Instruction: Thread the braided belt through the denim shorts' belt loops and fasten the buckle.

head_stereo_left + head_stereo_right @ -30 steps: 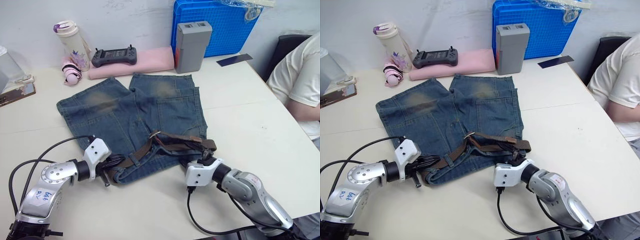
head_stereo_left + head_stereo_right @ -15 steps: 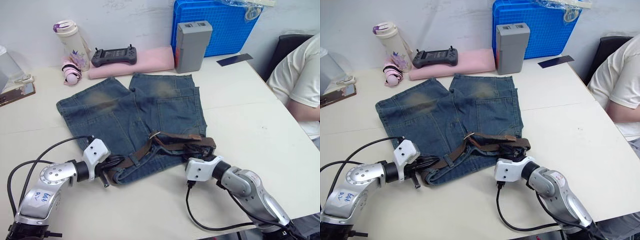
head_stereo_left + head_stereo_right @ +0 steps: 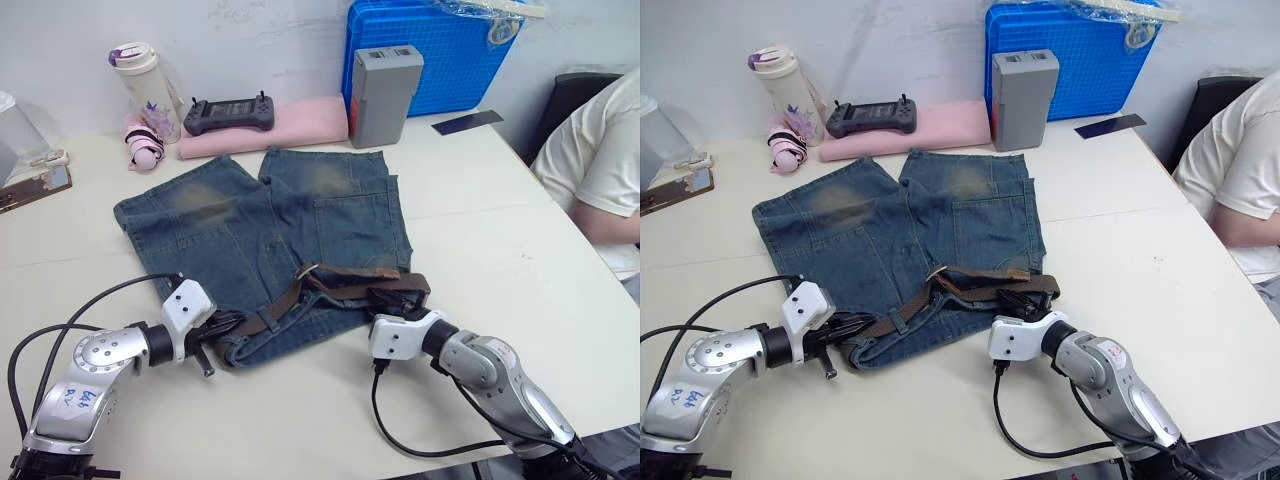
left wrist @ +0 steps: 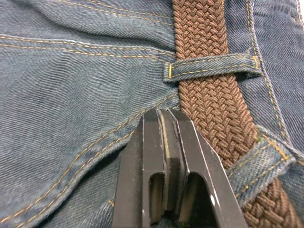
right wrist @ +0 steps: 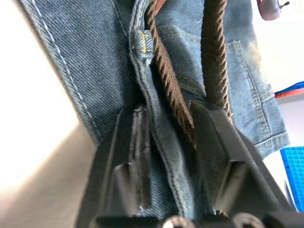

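Observation:
The faded blue denim shorts (image 3: 290, 215) lie flat on the white table, waistband toward me. The brown braided belt (image 3: 350, 292) runs along the waistband, and its silver buckle (image 3: 308, 270) lies on the denim near the middle. In the left wrist view the belt (image 4: 204, 95) passes under a belt loop (image 4: 211, 66). My left gripper (image 4: 164, 116) is shut, its tips resting on denim right beside the belt at the waistband's left end (image 3: 222, 325). My right gripper (image 5: 173, 118) is closing at the right end (image 3: 388, 306). It straddles the waistband edge and the belt (image 5: 166, 80) below another loop (image 5: 142, 42).
A pink folded cloth (image 3: 290, 122) with a black controller (image 3: 228, 112) lies behind the shorts. Beside it are a grey box (image 3: 385, 90) and a blue crate (image 3: 440, 50). A bottle (image 3: 140, 85) stands at the back left. A person (image 3: 600, 170) sits at the right edge.
My right gripper has edged a little further onto the waistband and belt. My left gripper has shifted slightly left. The shorts and belt have barely moved.

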{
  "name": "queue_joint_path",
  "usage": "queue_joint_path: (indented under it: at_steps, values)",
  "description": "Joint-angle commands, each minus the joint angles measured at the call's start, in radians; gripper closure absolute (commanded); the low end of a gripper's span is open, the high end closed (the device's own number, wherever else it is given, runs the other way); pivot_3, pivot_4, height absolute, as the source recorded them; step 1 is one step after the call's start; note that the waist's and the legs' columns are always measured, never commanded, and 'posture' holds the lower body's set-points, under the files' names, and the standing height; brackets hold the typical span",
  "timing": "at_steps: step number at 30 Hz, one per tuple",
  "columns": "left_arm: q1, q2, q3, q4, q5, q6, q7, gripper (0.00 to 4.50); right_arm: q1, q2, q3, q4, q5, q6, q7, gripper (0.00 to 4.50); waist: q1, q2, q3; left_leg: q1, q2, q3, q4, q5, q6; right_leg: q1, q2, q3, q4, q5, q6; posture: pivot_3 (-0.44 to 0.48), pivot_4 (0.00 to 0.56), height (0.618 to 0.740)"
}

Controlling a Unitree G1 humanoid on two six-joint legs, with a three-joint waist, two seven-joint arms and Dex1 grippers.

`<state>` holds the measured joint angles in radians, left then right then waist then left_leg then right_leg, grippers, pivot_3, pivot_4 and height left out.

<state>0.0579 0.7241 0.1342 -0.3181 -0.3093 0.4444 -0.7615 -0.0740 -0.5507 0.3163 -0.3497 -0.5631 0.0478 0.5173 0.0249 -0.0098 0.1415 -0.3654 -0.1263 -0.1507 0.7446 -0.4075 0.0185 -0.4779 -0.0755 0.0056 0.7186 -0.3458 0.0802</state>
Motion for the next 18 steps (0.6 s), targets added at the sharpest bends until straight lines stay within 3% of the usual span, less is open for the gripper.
queue_joint_path:
  at_steps: [1,3,6,10,14,18]
  values:
    - [0.016,0.018,0.046,0.012,0.003,-0.029,-0.006,4.50,0.006,0.006,0.011,0.052,-0.030,0.057,0.016,4.45,0.000,0.000,0.000,0.000,0.000,0.000,0.000,0.000,0.000,0.000,0.000,0.000,0.000,0.000,0.000,0.000,0.150,0.676]
    - [0.026,0.017,0.072,0.009,-0.013,-0.042,-0.017,4.50,0.006,0.012,0.013,0.049,-0.031,0.063,0.017,4.45,-0.001,0.000,0.000,0.000,0.000,0.000,0.000,0.000,0.000,0.000,0.000,0.000,0.000,0.000,0.000,0.000,0.150,0.676]
    - [0.035,0.016,0.162,-0.009,-0.110,-0.012,-0.051,3.59,0.002,0.033,0.030,0.028,-0.039,0.086,0.025,4.50,-0.002,0.000,0.000,0.000,0.000,0.000,0.000,0.000,0.000,0.000,0.000,0.000,0.000,0.000,0.000,0.000,0.150,0.676]
    - [0.024,0.029,0.272,-0.069,-0.234,0.076,-0.056,1.89,-0.002,0.070,0.063,0.003,-0.060,0.122,0.034,4.50,-0.003,-0.001,0.000,0.000,0.000,0.000,0.000,0.000,-0.001,-0.001,0.000,0.000,0.001,0.000,0.000,0.000,0.150,0.676]
    - [0.057,0.045,0.323,-0.239,-0.392,0.226,-0.034,0.07,-0.003,0.100,0.086,-0.011,-0.089,0.161,0.040,4.50,-0.006,-0.001,0.000,0.000,0.000,0.000,0.000,0.000,-0.001,-0.001,0.000,0.000,0.001,0.000,0.000,0.000,0.150,0.676]
    - [0.117,0.020,0.251,-0.332,-0.332,0.226,0.039,0.07,-0.005,0.114,0.095,-0.012,-0.100,0.180,0.043,4.50,-0.014,-0.001,0.000,0.001,0.000,0.001,-0.001,0.000,-0.001,0.000,0.000,0.001,0.002,0.000,-0.001,0.000,0.150,0.676]
